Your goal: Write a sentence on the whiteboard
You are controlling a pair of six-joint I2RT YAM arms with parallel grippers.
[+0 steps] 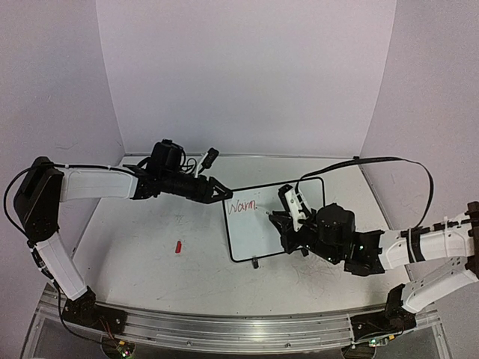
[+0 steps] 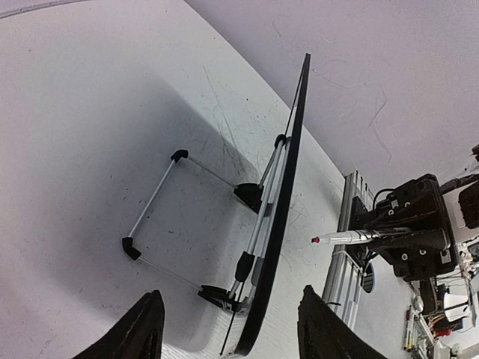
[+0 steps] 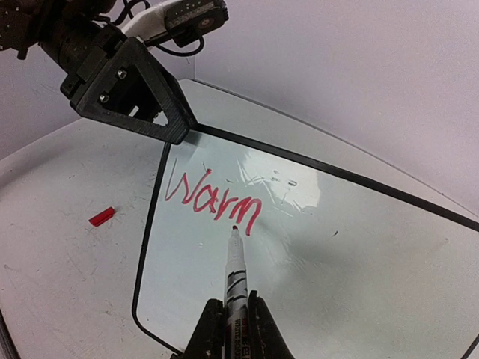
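Top external: scuffed white table [image 1: 150, 224], pale walls [image 1: 247, 75]; right hand [image 3: 234, 325] tight on marker [image 3: 235, 269], left hand [image 2: 230, 307] seemingly wide.

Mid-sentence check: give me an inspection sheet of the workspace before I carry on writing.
Surface: table white, scuffed.
Job's things: whiteboard propped on its stand; red "Warm" written on it; marker tip at the last letter.
Clutter: red cap lying left of the whiteboard.
Pincers: left pincer open, straddling the whiteboard's far left corner; right pincer shut on the marker.
Cables: black cable loops from the right arm past the whiteboard's far side.
Surroundings: plain white walls; metal rail along the table's front edge, cables and other items beyond it.
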